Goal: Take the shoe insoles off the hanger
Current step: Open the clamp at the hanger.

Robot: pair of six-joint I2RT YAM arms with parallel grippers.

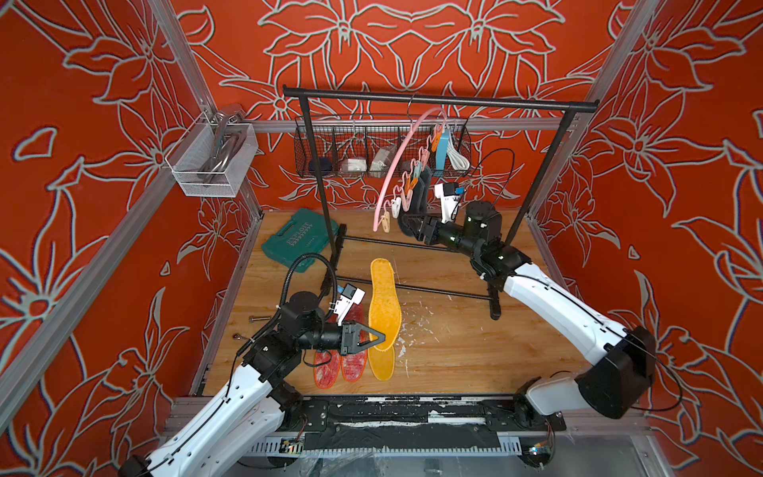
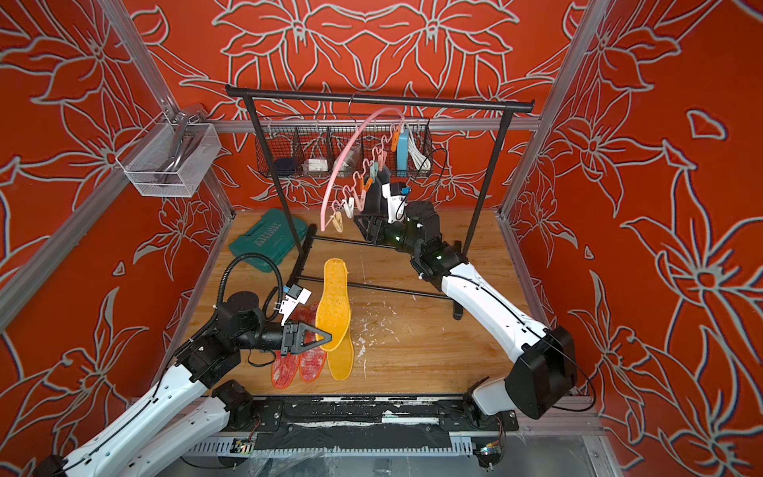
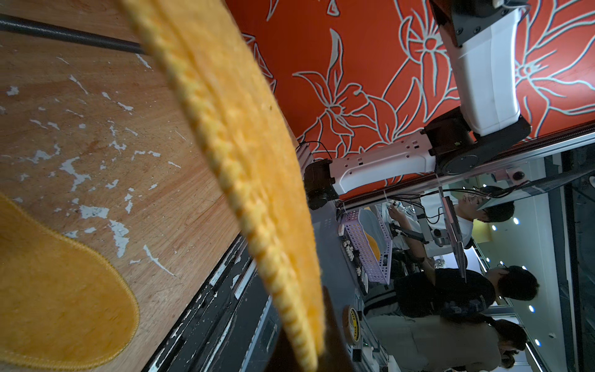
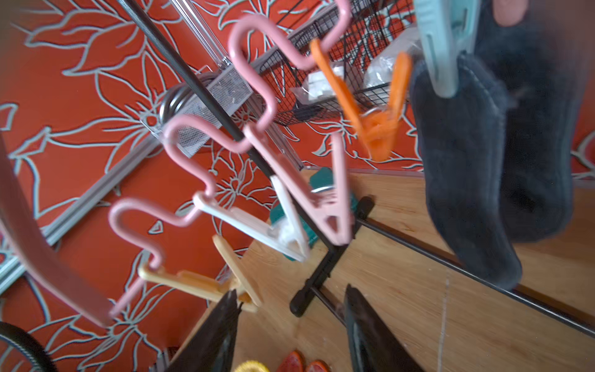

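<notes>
The white-and-black left arm (image 1: 231,409) reaches from the near left low over the wooden worktop (image 1: 454,342). Its wrist points right, and the black left gripper (image 1: 382,336) has its fingers pinched tight on a mustard yellow fabric insole (image 1: 384,289). The white-and-black right arm (image 1: 549,301) stretches from the near right toward the far middle, wrist raised, and the black right gripper (image 1: 406,223) points left with its fingers (image 4: 370,335) spread apart.
</notes>
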